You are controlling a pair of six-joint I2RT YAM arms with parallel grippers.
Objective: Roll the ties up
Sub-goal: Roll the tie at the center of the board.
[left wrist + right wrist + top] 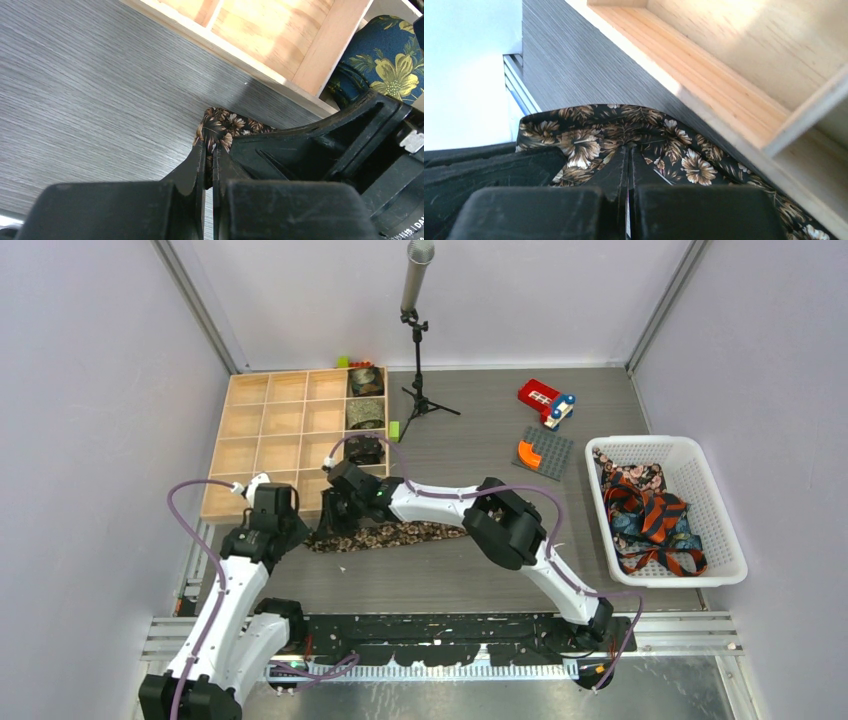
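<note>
A dark brown floral tie (400, 535) lies flat on the table in front of the wooden grid box (262, 430). Its left end (220, 127) is pinched between the fingers of my left gripper (310, 532), which is shut on it. My right gripper (335, 515) is shut on the same tie (589, 145) close beside the left one, the fabric bunching at its fingertips (626, 150). Three rolled ties (365, 415) sit in the box's right column. More loose ties (650, 515) lie in the white basket (720, 495).
The wooden box edge (704, 80) runs just beyond both grippers. A microphone stand (418, 360) rises to the right of the box. A red toy (545, 400) and a grey plate with an orange piece (540, 452) lie at the back right.
</note>
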